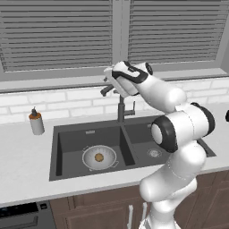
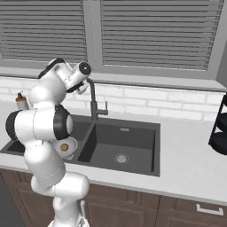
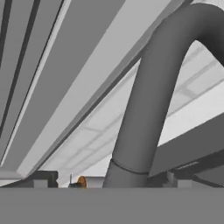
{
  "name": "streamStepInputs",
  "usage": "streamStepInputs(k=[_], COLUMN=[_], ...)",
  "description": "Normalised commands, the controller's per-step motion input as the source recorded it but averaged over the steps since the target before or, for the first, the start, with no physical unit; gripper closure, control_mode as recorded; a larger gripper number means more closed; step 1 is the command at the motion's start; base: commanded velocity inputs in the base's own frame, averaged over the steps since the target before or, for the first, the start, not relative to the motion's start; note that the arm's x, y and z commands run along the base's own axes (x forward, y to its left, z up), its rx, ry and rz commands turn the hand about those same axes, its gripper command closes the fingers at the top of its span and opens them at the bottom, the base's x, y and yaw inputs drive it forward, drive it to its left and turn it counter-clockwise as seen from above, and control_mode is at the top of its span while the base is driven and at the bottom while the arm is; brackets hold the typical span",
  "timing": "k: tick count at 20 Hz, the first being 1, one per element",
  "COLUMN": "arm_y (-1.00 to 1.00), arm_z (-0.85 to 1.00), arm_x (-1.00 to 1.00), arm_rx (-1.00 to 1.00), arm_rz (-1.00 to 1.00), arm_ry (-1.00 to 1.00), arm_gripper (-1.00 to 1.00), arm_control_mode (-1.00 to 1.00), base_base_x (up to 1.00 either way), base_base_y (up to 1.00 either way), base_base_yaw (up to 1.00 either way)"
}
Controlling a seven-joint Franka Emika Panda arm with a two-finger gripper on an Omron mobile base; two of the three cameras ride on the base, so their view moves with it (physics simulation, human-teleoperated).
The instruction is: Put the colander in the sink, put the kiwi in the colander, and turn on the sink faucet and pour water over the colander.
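Kiwi (image 1: 99,157) in colander (image 1: 89,153), in left basin of sink (image 1: 71,138); faucet (image 1: 120,109) behind divider.

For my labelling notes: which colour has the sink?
The sink is dark grey and matte, seen best in the left base view.

The pale counter (image 1: 27,170) carries the dark double-basin sink (image 1: 71,138), set into it. Left of the sink stands a grey soap dispenser (image 1: 36,121). Behind the sink's divider rises the black faucet (image 1: 120,107). Far right of the sink sits a black rack (image 2: 219,128).

Kitchen: sink (image 1: 71,138), tiled backsplash (image 1: 67,105)
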Motion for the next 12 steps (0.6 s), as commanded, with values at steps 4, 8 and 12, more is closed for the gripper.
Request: streamStepInputs(k=[4,8,12], arm_y=[0.0,0.0,-0.07], arm_z=[0.0,0.0,0.18], arm_x=[-0.72,-0.71,-0.72], arm_rx=[0.0,0.0,0.03], arm_rz=[-0.09,-0.11,-0.12], arm_ry=[0.0,0.0,-0.01], arm_gripper=[-1.0,-1.0,-1.0], arm_control_mode=[-1.0,-1.0,-1.0], base_base_x=[0.0,0.0,0.0], base_base_y=[0.0,0.0,0.0], base_base_yaw=[0.0,0.0,0.0])
